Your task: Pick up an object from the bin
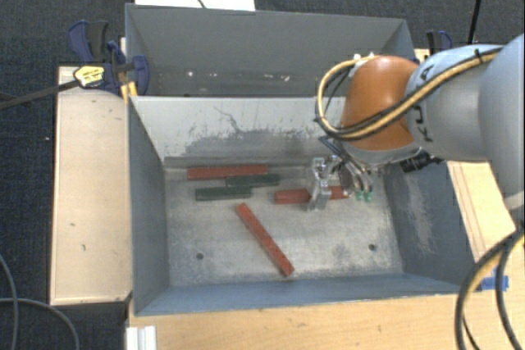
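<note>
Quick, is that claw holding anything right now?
Gripper: whether it is open, closed or holding cannot be told; it is down at the short red block.

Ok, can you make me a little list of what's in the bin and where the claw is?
bin: grey metal, a few loose bars on its floor
claw: low in the right part of the bin, at the right end of the short red block
grip: cannot tell if the claw has hold of the block
long red bar: flat along the back wall
green bar: dark, just in front of the long red bar
slanted red bar: lies on a diagonal in the middle, running toward the front wall
</note>
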Controlling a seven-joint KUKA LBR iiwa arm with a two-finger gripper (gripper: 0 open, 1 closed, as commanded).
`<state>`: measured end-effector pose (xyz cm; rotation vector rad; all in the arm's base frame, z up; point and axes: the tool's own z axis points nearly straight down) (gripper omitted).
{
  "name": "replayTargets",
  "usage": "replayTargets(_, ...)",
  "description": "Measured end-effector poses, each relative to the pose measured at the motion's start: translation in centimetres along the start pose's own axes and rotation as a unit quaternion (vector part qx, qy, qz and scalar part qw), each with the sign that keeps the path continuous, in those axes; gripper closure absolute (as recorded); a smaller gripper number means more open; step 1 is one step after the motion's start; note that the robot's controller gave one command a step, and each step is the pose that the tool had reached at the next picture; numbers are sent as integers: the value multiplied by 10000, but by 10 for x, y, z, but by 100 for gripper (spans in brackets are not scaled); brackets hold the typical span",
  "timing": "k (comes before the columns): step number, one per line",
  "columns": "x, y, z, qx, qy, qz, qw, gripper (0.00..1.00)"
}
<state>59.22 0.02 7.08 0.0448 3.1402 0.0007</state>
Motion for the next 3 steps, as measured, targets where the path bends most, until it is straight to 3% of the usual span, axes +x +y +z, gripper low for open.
replayTargets(1,0,0,0,0,0,2,10000,100)
replayTargets(2,60,24,-141,-2,-3,171,9999,100)
replayTargets(3,60,24,-141,-1,-2,171,9999,100)
